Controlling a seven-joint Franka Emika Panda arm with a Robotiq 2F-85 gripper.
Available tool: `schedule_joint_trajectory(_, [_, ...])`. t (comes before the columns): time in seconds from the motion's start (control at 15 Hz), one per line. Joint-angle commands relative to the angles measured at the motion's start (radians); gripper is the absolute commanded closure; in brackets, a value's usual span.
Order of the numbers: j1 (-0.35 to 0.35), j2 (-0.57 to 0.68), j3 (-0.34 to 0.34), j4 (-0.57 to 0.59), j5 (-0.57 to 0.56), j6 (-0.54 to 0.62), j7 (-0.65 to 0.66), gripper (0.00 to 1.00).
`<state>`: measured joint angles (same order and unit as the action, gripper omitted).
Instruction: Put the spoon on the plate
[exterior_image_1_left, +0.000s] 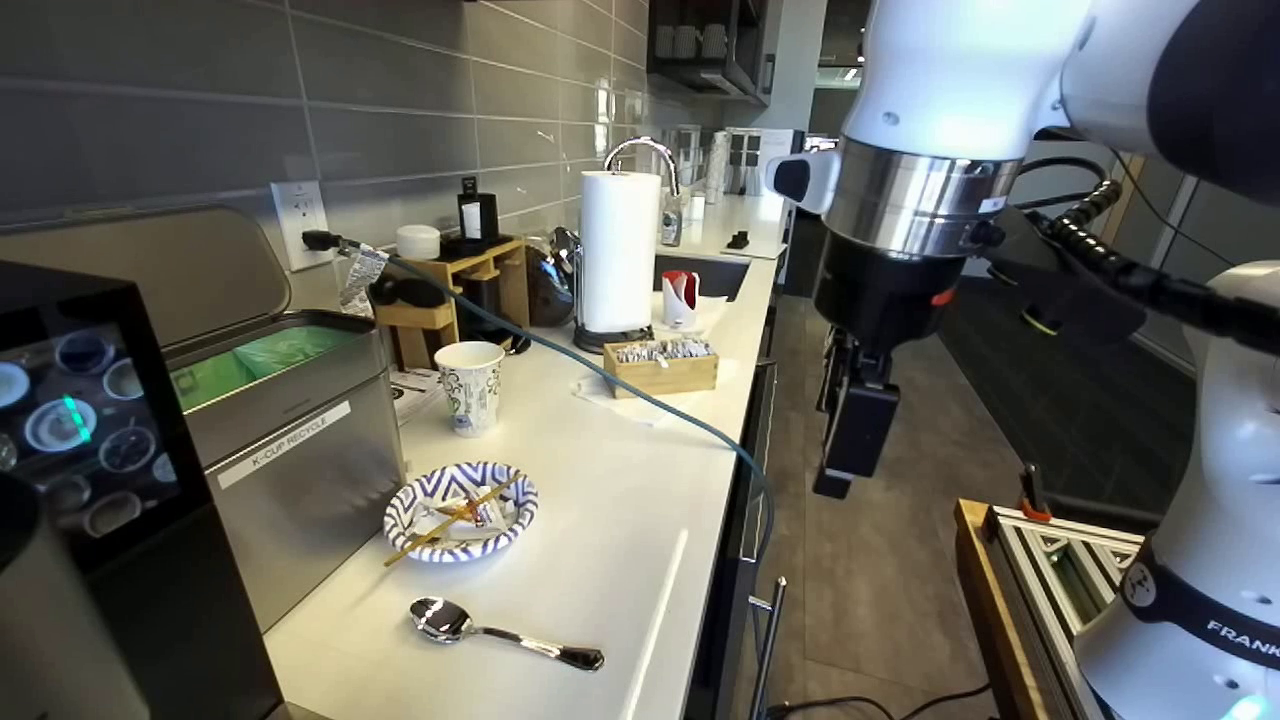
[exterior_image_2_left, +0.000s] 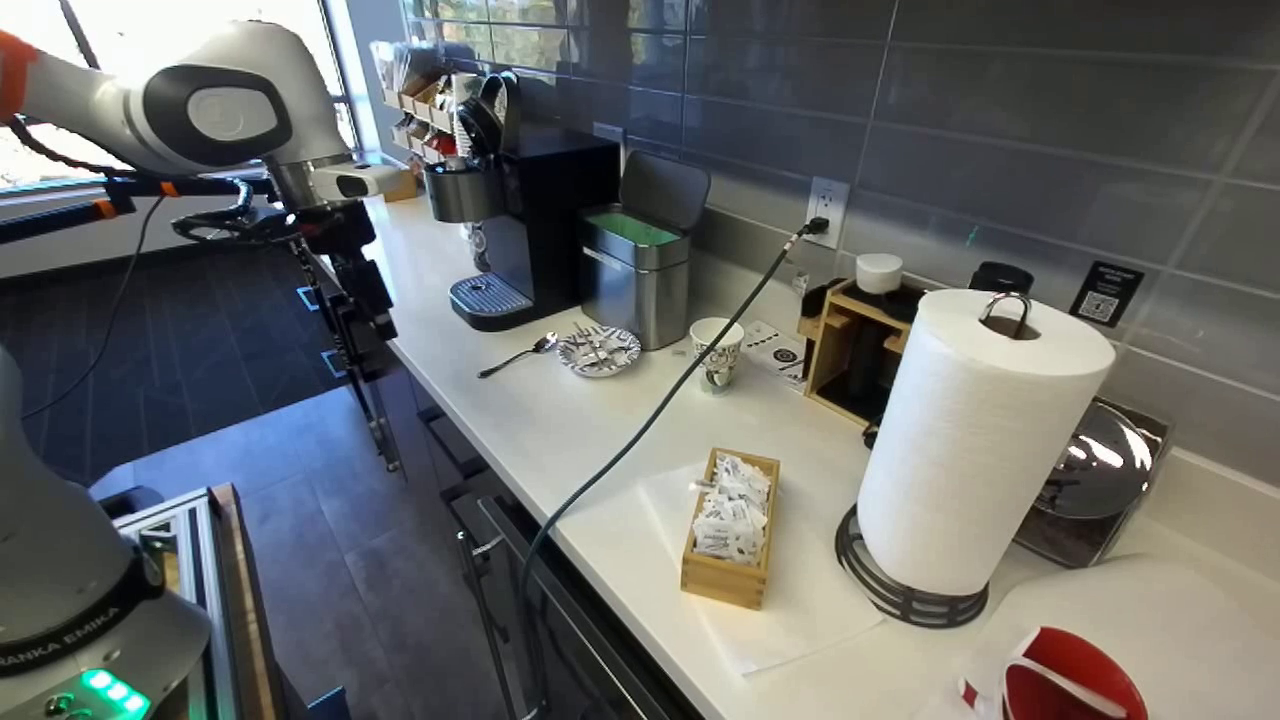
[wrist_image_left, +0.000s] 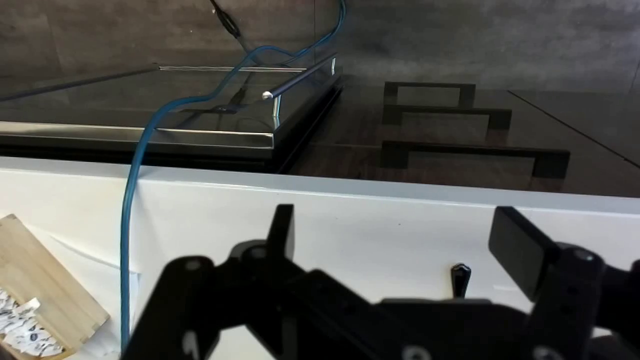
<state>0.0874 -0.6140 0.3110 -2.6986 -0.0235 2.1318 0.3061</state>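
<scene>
Two dark fingers (wrist_image_left: 520, 250) of the pincer (wrist_image_left: 392, 232) stand wide apart, gripping nothing. Lower than the pincer and well apart from it, the silver spoon (exterior_image_1_left: 530, 642) lies flat on the white worktop (exterior_image_1_left: 600, 520), its handle end showing between the fingers in the wrist view. Farther from the pincer, just beside the spoon, sits the blue-and-white plate (exterior_image_1_left: 402, 518), holding white scraps (exterior_image_1_left: 490, 512) beneath a thin stick (exterior_image_1_left: 455, 520) that reaches past its rim.

A grey tiled wall (exterior_image_2_left: 1000, 130) runs behind a long white desk (exterior_image_2_left: 550, 430) with dark drawers (wrist_image_left: 350, 135) below. A window (exterior_image_2_left: 150, 30) glares brightly, and the floor (exterior_image_1_left: 860, 600) is part grey, part darker.
</scene>
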Motion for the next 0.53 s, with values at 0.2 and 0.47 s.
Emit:
schedule_joint_trajectory(0.2, [0.027, 0.121, 0.030, 0.033, -0.017, 0.064, 0.050, 0.00])
schedule_joint_trajectory(0.47, [0.039, 0.269, 0.099, 0.067, -0.021, 0.216, 0.172, 0.00])
